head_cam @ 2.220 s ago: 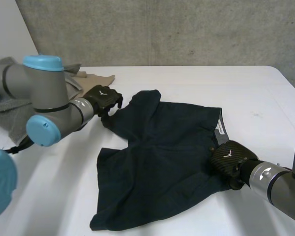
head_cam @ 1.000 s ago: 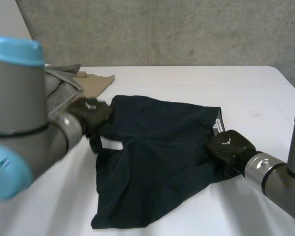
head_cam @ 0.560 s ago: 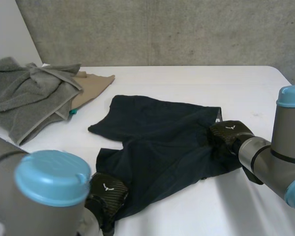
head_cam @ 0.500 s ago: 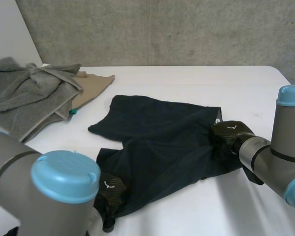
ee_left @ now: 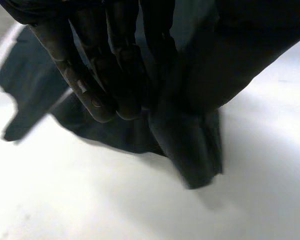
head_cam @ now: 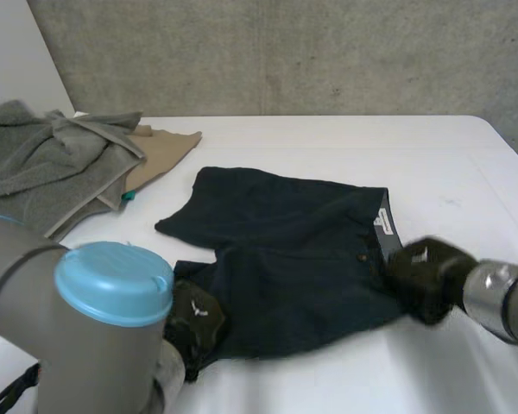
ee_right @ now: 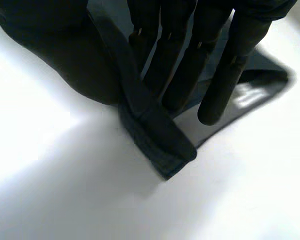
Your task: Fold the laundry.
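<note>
shorts (head_cam: 285,259): dark, soft, light, limp; will sag, so hold corners and waistband; lying mid-table (head_cam: 328,142) | left hand (head_cam: 192,321): fingers pinching near leg hem | right hand (head_cam: 427,276): seemingly pinching waistband corner | waistband label (head_cam: 382,217): white, writing unreadable | grey towel (head_cam: 43,164), tan cloth (head_cam: 160,148): far left, overlapping
</note>
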Controlling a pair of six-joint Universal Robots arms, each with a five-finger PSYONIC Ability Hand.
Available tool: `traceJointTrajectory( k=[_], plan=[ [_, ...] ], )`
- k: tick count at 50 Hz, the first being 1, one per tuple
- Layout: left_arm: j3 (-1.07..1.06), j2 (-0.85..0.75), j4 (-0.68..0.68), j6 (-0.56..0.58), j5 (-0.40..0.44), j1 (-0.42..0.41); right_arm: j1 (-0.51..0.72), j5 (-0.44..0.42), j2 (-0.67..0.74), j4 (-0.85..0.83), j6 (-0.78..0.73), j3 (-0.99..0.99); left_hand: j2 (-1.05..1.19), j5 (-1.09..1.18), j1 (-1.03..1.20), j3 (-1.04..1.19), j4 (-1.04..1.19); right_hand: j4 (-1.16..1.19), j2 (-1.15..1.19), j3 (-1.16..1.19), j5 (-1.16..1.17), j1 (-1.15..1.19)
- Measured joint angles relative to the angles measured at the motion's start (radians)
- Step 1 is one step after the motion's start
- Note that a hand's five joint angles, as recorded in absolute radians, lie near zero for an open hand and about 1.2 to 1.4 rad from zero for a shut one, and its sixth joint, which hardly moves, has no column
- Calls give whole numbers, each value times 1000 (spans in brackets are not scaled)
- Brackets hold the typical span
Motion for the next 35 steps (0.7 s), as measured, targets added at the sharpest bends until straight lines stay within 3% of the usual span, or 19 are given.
traceJointTrajectory(
  k=[4, 5, 9, 20, 27, 35],
  plan=[
    [0, 36, -131, 2, 76, 8, -42, -61, -16, 133, -239, 37, 0, 0, 0, 0, 0, 0, 0, 0, 0, 0],
    [1, 41, -163, 2, 93, 10, -68, -85, -20, 199, -364, 53, 0, -1, 0, 0, 0, 0, 0, 0, 0, 0],
    [32, 37, -231, 12, 119, 23, -91, -100, -13, 229, -435, 55, 0, 0, 0, 1, 0, 0, 0, 0, 0, 0],
    [369, -107, -143, 188, 19, 132, -43, -37, 104, -33, -115, -85, 2, 0, 0, 2, 1, 0, 0, 0, 0, 0],
    [738, -322, 65, 338, 28, 191, 33, 126, 228, -332, 86, -221, 3, 0, 0, 4, 1, 0, 0, 0, 0, 0],
    [1164, -641, 167, 412, 75, 217, 93, 260, 426, -683, 104, -365, 3, 1, 0, 4, 2, -52, -43, -49, -48, -20]
  ],
)
